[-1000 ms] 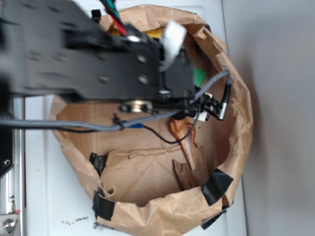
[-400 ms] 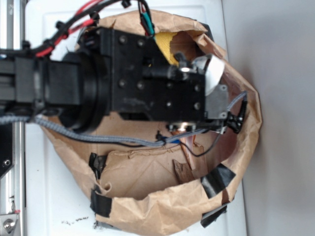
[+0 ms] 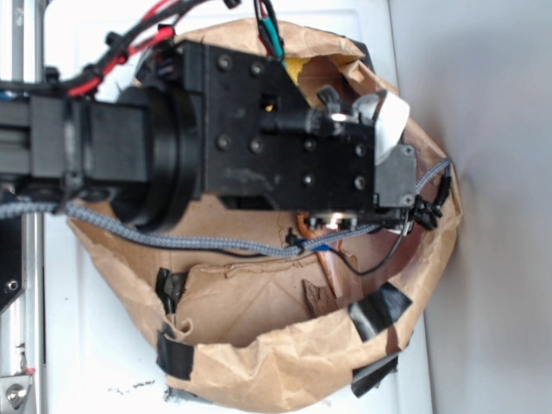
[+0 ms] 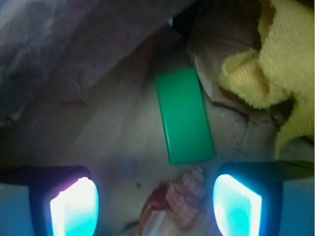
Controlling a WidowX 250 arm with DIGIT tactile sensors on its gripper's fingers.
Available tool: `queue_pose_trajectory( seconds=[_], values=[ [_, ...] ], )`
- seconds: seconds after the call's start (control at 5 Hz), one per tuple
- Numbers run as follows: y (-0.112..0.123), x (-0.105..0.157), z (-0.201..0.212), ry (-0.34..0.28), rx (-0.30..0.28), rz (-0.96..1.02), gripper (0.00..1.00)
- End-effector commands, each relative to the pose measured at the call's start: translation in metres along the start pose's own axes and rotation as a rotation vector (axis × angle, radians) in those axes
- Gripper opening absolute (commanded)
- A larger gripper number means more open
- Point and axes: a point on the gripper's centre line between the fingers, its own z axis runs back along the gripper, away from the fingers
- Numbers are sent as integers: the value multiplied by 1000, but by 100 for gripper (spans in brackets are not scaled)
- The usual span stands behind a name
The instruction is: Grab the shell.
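The exterior view was evenly lit and slightly soft. The wrist view was dim and blurred, with the fingertips (image 4: 74, 206) glaring cyan-white.

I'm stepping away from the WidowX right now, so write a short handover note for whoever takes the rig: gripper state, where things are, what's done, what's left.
Gripper: open, empty, down inside the paper bag.
Shell: on the bag floor, its knobbly spire between the two fingers, not yet clamped.
Green block: just beyond the shell, lying flat. Yellow cloth to one side. Wood chip nearby.
Done: approach and lining up.
Left: likely lower slightly, close on the shell, lift.
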Motion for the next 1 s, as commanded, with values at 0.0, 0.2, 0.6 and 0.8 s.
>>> queue_pose_trajectory(
  seconds=[0.0, 0.2, 0.6, 0.8],
  values=[
    [2, -22, -2, -42, -34, -45, 100],
    [5, -34, -23, -86, 6, -75, 100],
    [8, -44, -53, -141, 81, -110, 100],
    [4, -42, -59, -151, 86, -99, 82]
  ],
)
